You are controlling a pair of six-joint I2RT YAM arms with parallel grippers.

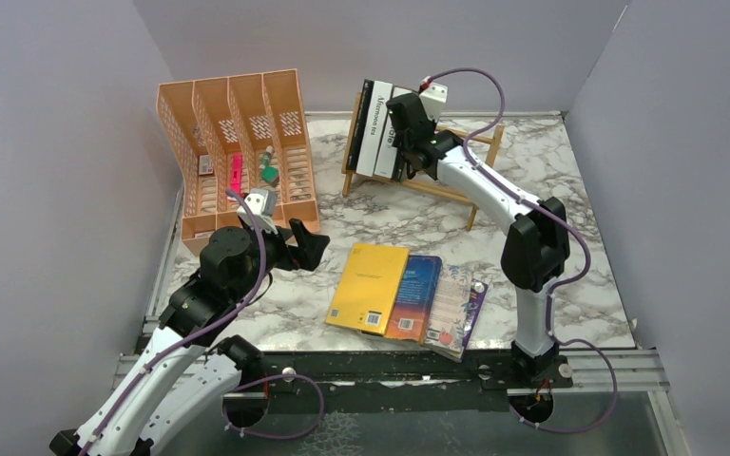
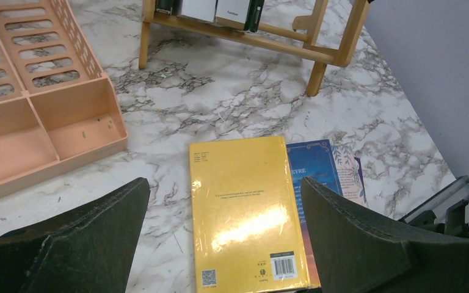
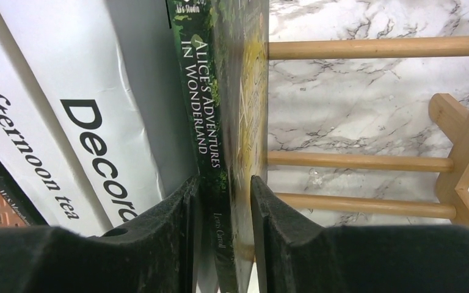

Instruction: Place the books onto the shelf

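The light-wood shelf stands at the back of the marble table. Upright on its left end are a white "Afternoon tea" book, the white "Decorate" book and a dark green book. My right gripper is partly open, its jaws closed snugly on the green book's spine. Flat at the front lie the yellow book, the blue-orange book and the purple floral book, overlapping. My left gripper hovers open to the left of the yellow book.
An orange perforated file organiser holding small items stands at the back left, close to the left arm. The shelf's right half shows bare rails. Grey walls enclose the table on three sides.
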